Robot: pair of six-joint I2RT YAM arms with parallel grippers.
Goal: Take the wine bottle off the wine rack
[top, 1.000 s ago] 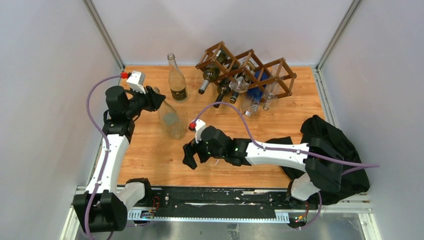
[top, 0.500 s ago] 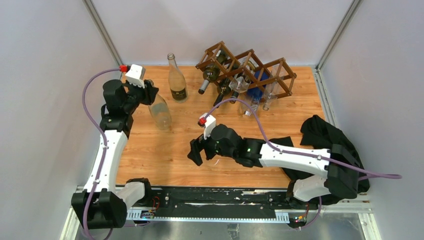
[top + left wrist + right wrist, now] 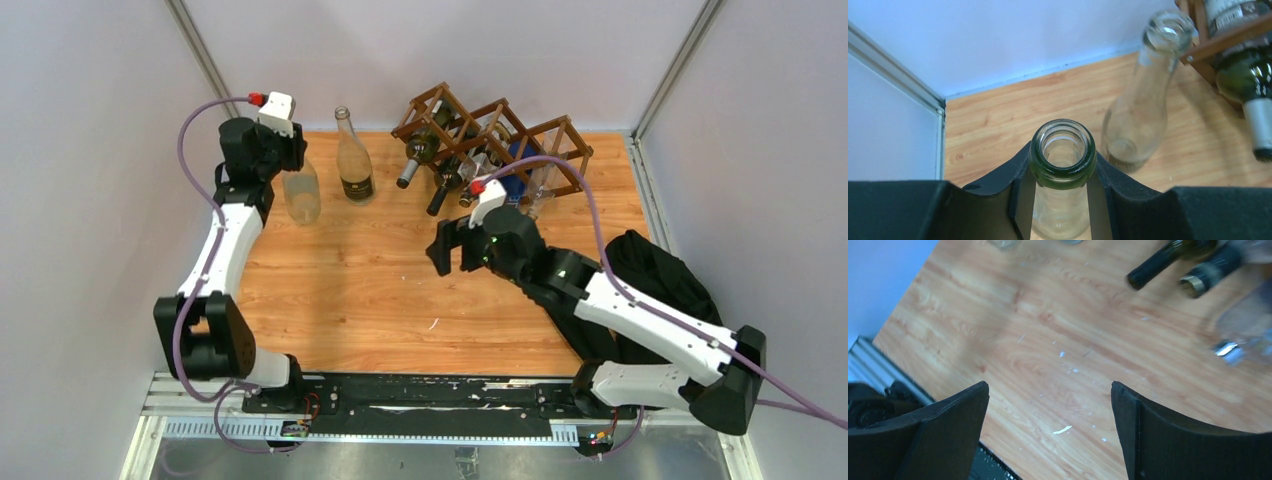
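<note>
The dark brown lattice wine rack [image 3: 545, 140] stands at the back of the table with several bottles lying in its cells, necks pointing forward. A dark green bottle [image 3: 417, 160] sits in its left cell. My left gripper [image 3: 288, 155] is shut on the neck of a clear wine bottle [image 3: 301, 196], held upright at the back left, away from the rack. The left wrist view shows its green-tinted lip [image 3: 1063, 150] between the fingers [image 3: 1020, 170]. My right gripper [image 3: 452, 250] is open and empty, just in front of the rack. In the right wrist view it [image 3: 1049, 390] hangs over bare wood.
A second clear bottle with a label [image 3: 353, 160] stands upright right of the held one; it also shows in the left wrist view [image 3: 1143, 100]. Dark bottle necks [image 3: 1153, 267] stick out ahead of the right gripper. A black cloth [image 3: 660, 290] lies at the right edge. Walls enclose the table.
My left gripper carried the clear bottle back and left and turned it upright beside the labelled bottle. My right arm swung from the table's middle toward the rack, still open.
</note>
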